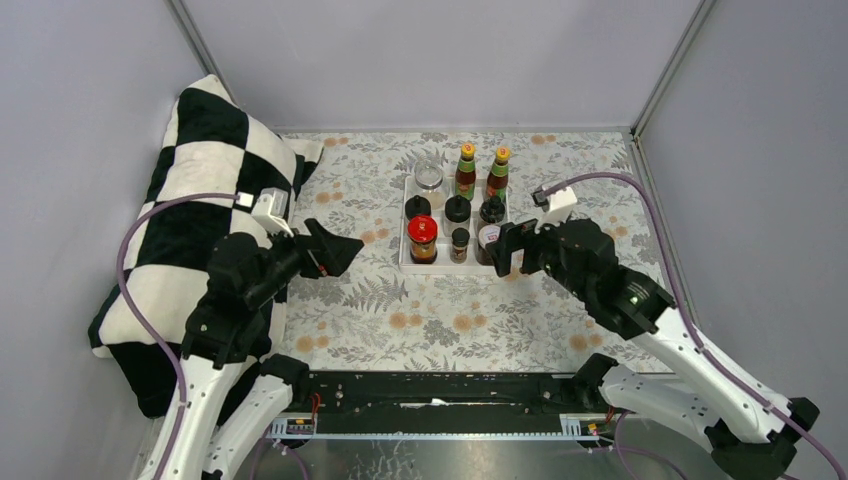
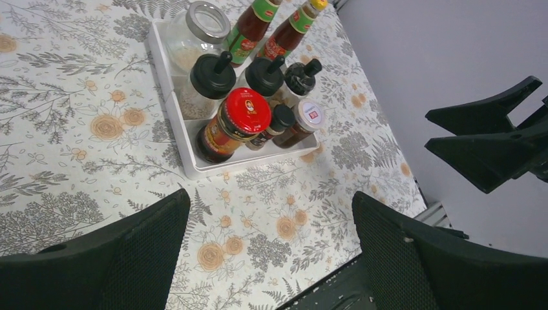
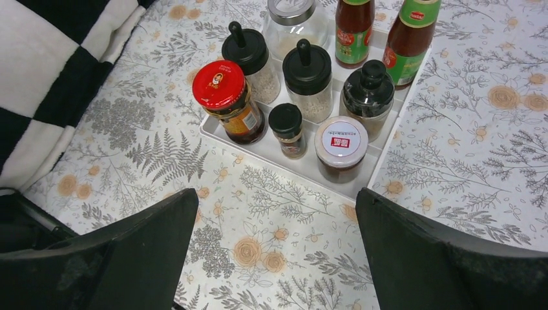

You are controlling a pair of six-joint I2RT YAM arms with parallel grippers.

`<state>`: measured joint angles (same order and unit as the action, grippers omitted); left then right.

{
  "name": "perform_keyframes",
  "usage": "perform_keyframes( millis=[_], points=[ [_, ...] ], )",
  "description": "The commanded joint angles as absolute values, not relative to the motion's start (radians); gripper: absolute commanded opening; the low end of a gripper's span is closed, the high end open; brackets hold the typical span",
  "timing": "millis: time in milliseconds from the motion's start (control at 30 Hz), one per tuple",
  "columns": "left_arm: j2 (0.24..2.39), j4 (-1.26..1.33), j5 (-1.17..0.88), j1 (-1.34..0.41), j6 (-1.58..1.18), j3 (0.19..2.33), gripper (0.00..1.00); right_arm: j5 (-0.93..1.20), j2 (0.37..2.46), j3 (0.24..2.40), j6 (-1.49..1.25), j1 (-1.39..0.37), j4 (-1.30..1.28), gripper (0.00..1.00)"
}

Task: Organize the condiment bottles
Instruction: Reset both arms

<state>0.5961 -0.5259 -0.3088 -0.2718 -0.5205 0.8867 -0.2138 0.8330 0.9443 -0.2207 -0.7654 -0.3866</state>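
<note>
The condiment bottles all stand in the white tray point(image 1: 405, 263). Two tall red-sauce bottles point(image 1: 466, 170) are at its back beside a clear-lidded jar point(image 1: 429, 176). A row of black-lidded jars point(image 1: 458, 210) fills the middle. The front row holds a red-lidded jar point(image 3: 227, 97), a small black-capped jar point(image 3: 287, 129) and a white-lidded jar point(image 3: 340, 147). My left gripper point(image 1: 350, 250) hovers open and empty left of the tray, seen as point(image 2: 270, 197). My right gripper point(image 1: 505, 250) hangs open and empty just before the tray's right front corner, seen as point(image 3: 276, 192).
A black-and-white checkered pillow point(image 1: 190, 230) lies along the left side, under my left arm. Grey walls close the floral-cloth table point(image 1: 440, 320) at the back and on both sides.
</note>
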Motion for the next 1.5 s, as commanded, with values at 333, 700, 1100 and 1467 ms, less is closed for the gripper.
perform_keyframes(
  millis=[333,700,1100,1467],
  points=[
    [0.482,-0.651,-0.436,-0.262,-0.480,0.900,0.99,-0.079,0.654,0.831,-0.345,-0.764,-0.433,1.00],
    [0.318,-0.727,-0.461,-0.262,-0.533,0.771,0.99,-0.006,0.540,0.759,-0.422,-0.764,-0.476,1.00],
    [0.314,-0.563,-0.501,-0.255,-0.631,0.686,0.99,-0.076,0.447,0.665,-0.438,-0.764,-0.427,1.00],
    [0.432,-0.363,-0.396,-0.255,-0.606,0.693,0.99,-0.253,0.471,0.540,-0.411,-0.764,-0.290,1.00]
  ],
)
